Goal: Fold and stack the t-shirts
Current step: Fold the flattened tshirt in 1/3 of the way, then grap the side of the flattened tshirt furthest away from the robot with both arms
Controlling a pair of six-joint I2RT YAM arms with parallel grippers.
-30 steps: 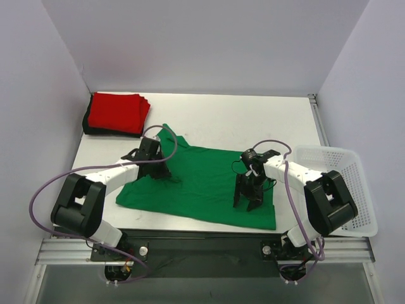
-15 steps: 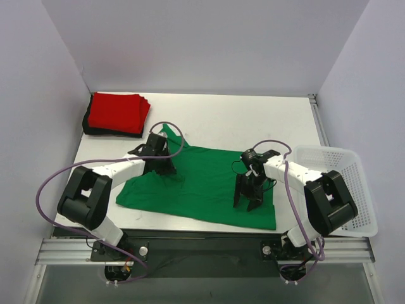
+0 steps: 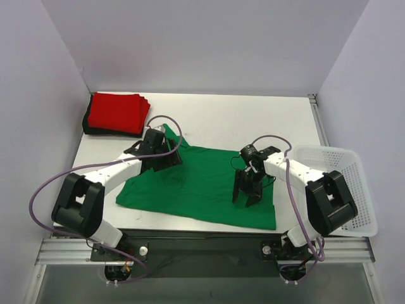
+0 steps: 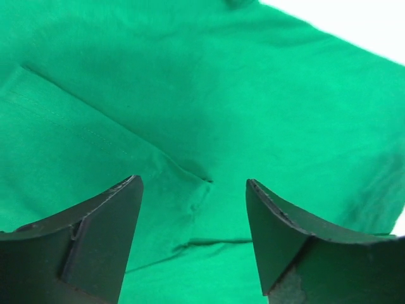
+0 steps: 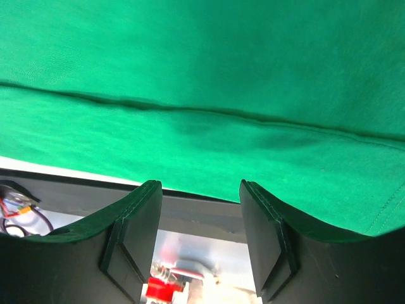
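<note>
A bright green t-shirt (image 3: 202,180) lies spread across the middle of the table, its left side folded in. My left gripper (image 3: 174,158) hovers over that fold near the shirt's upper left. In the left wrist view the left gripper (image 4: 192,182) is open with nothing between its fingers, only green t-shirt (image 4: 190,95) and a seam below. My right gripper (image 3: 245,201) points down at the shirt's near right part. Seen from the right wrist, the right gripper (image 5: 198,185) stands open and empty above the green t-shirt's hem (image 5: 202,63). Folded red t-shirts (image 3: 116,111) rest on a black one (image 3: 87,120) at the back left.
A white mesh basket (image 3: 323,152) sits at the right edge of the table (image 3: 253,120). White walls close the back and sides. The table's near edge and a dark rail (image 5: 76,196) run just beyond the shirt's hem.
My left gripper has opened and let go of the green shirt's folded part, after carrying it rightward. The right gripper has barely moved.
</note>
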